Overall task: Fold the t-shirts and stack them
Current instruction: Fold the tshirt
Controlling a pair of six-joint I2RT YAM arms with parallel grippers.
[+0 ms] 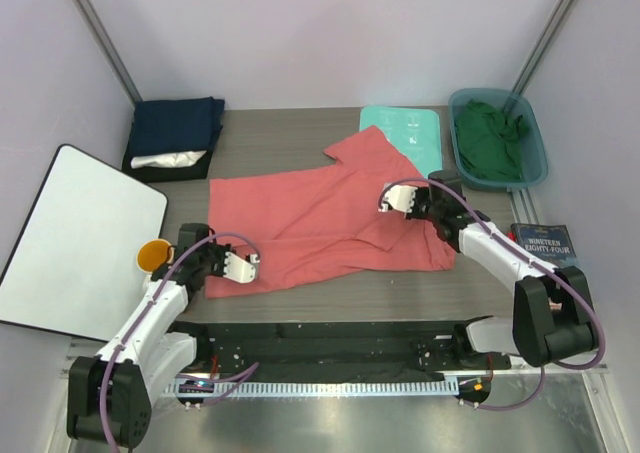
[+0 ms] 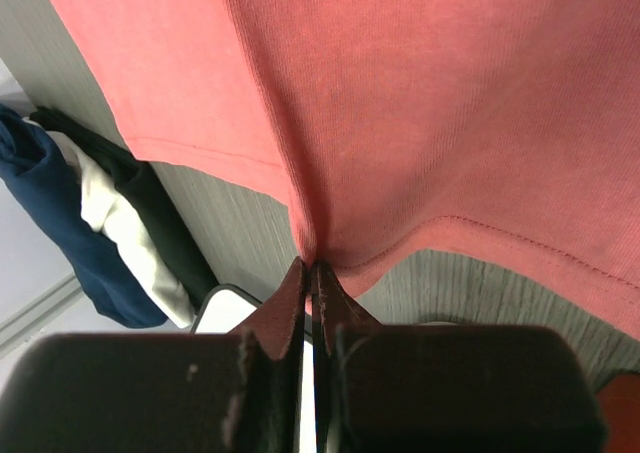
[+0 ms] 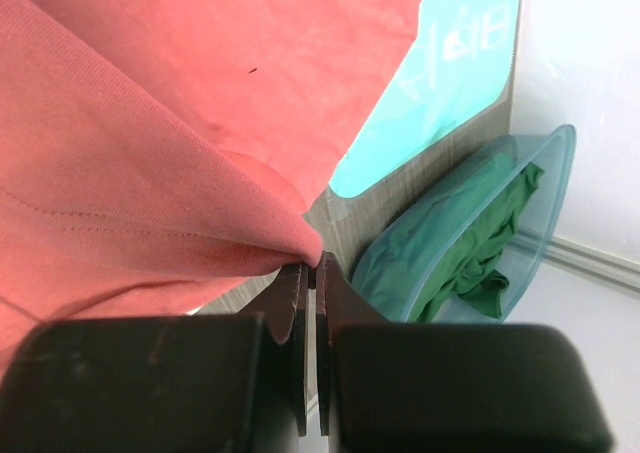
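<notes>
Left claw [image 1: 247, 265] pinches the left hem of the coral-red t-shirt [image 1: 320, 223]; right claw [image 1: 384, 201] pinches a fold on its right side. The shirt lies spread on the table [image 1: 290, 138]. Mint-green board [image 1: 418, 133] lies partly beneath its far sleeve, with the basin [image 1: 532, 163] holding a dark green shirt [image 1: 490, 138] just beside.

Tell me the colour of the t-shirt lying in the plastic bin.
Dark green: the t-shirt in the bin shows best in the top external view.
</notes>
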